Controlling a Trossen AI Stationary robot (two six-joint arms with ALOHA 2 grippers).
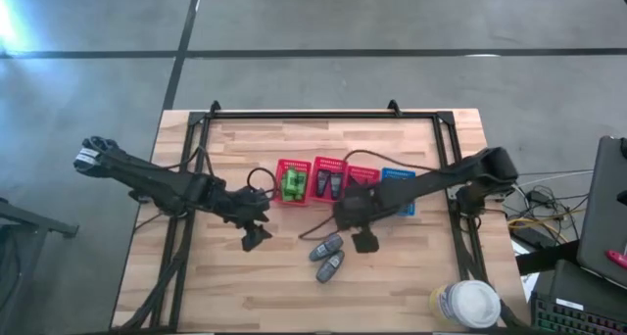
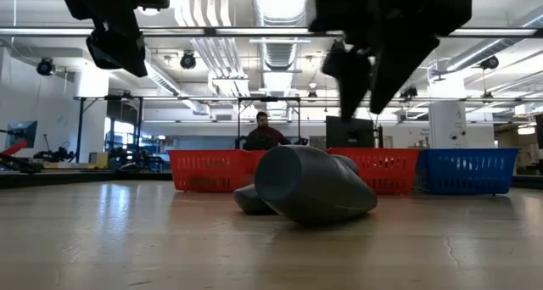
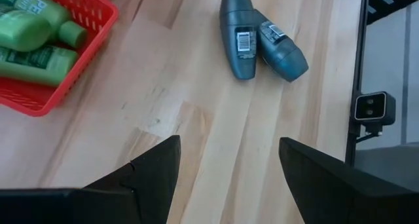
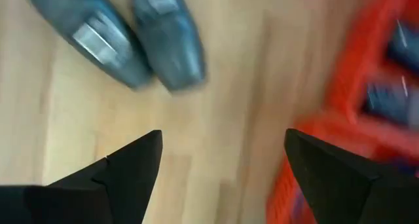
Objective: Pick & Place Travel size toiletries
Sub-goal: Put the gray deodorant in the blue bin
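Red basket contents blurred, perhaps tubes.

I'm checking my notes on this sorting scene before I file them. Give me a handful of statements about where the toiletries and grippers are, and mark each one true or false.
1. Two dark grey tubes lie loose on the table, touching each other. True.
2. The green bottles lie in the blue basket. False: they are in a red basket; the blue basket is at the row's other end.
3. The right gripper holds a grey tube. False: it is open and empty above the table.
4. The left gripper is open. True.
5. A white-lidded container stands between the baskets. False: it stands at the table's near right corner.
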